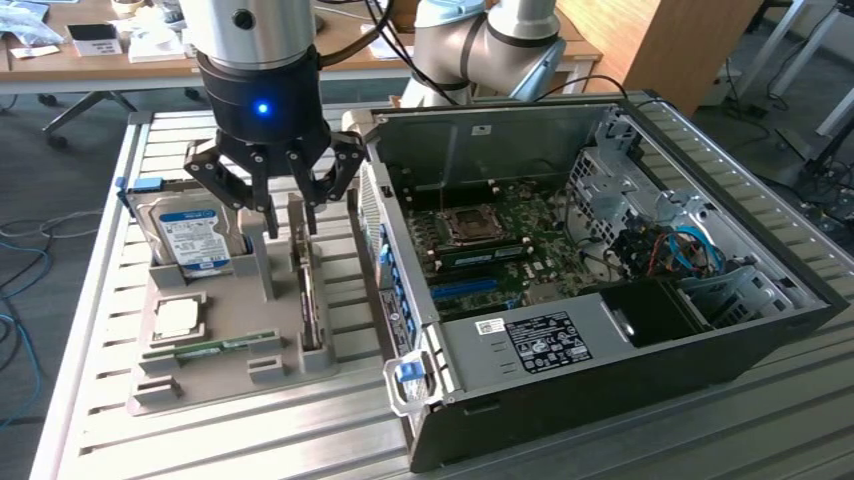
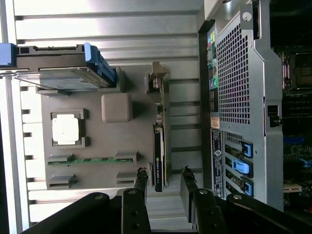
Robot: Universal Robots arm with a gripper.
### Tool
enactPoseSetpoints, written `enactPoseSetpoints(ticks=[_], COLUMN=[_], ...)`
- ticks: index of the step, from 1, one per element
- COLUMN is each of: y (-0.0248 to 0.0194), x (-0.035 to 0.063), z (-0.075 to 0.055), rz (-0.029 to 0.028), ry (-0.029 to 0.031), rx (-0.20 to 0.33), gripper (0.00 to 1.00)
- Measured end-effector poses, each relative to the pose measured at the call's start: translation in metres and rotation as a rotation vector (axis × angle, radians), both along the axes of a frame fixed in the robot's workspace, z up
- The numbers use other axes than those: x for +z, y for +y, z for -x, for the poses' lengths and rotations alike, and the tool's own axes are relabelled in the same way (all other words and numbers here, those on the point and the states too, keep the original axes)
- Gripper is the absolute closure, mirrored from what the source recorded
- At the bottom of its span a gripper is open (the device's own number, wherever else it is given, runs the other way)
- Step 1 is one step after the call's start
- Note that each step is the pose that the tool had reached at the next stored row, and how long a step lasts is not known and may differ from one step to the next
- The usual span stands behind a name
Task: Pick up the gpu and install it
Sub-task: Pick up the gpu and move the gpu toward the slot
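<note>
The gripper [image 1: 283, 222] [image 2: 164, 181] hangs just above the grey tray [image 1: 220, 375] [image 2: 95, 141] with its fingers [image 2: 141, 181] partly open and nothing between them. The gpu [image 1: 310, 292] [image 2: 160, 146] stands on its long edge in a slot along the tray's side nearest the computer case [image 1: 694, 330] [image 2: 243, 97]. In the wrist view the fingertips sit to either side of one end of the card without touching it. Close by on the tray, a square grey block [image 2: 117, 107] rises just beside the card. Past it, a hard drive [image 1: 187, 238] [image 2: 63, 73] with a blue-white label stands upright in its own holder. A processor chip [image 1: 178, 318] [image 2: 66, 130] lies flat and a narrow memory stick [image 1: 214, 348] [image 2: 90, 160] stands on its long edge further along. The case's rear panel stands just beside the gpu's slot, leaving a narrow gap on that side. Further off, the case lies open on the slatted table [image 1: 80, 420], its motherboard [image 1: 494, 250] exposed. Beyond it are cluttered desks [image 1: 134, 50].
</note>
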State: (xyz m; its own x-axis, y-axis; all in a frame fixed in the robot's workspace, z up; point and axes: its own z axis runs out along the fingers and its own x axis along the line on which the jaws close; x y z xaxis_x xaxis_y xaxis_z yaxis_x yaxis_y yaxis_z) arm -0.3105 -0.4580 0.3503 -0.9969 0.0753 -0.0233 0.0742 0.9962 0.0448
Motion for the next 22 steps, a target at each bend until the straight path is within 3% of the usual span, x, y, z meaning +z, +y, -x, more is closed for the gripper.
enactPoseSetpoints(ticks=[22], y=[0.0], x=[-0.0027], z=[0.0], rz=[0.0001], ry=[0.0001], rx=[0.0], gripper=[0.58])
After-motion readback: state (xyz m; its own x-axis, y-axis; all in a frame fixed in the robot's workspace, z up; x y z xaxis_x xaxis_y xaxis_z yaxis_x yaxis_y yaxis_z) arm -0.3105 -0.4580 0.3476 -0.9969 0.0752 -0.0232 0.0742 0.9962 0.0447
